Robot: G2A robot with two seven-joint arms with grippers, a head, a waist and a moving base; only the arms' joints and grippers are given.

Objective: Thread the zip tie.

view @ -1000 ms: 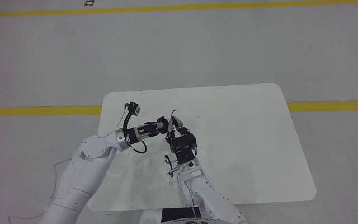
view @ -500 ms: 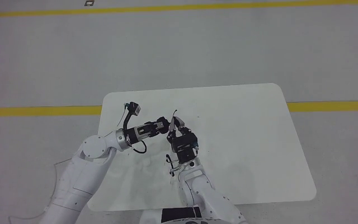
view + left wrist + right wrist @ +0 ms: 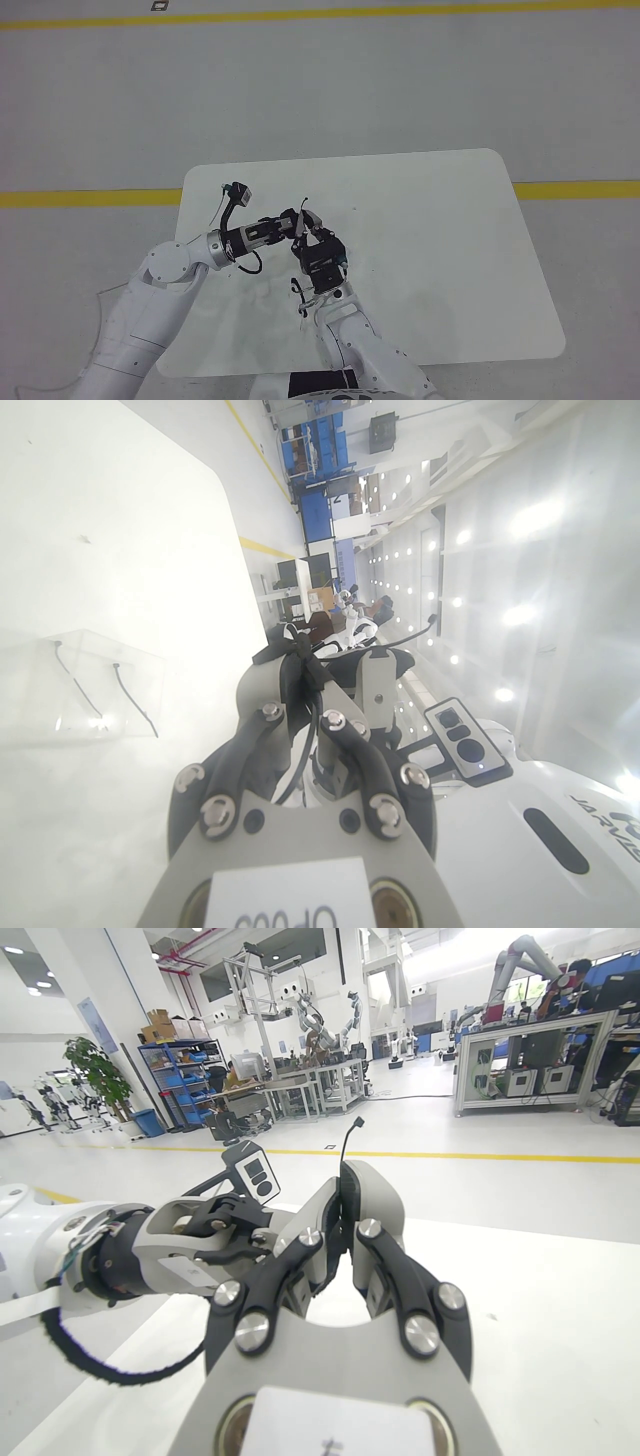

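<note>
First, I checked the right pincer (image 3: 345,1195): its fingers were clamped flat on the black zip tie (image 3: 344,1150). The tie stood upright out of the fingertips, with its square head at the free upper end. The left pincer (image 3: 294,221) sat just beside the right pincer, tip to tip, above the white worktop (image 3: 430,250). Its fingers were drawn narrow. I could not tell whether they gripped the tie's lower part. A clear box (image 3: 150,672) rested on the worktop well apart from the left pincer. Two spare ties (image 3: 131,695) lay inside it, side by side.
</note>
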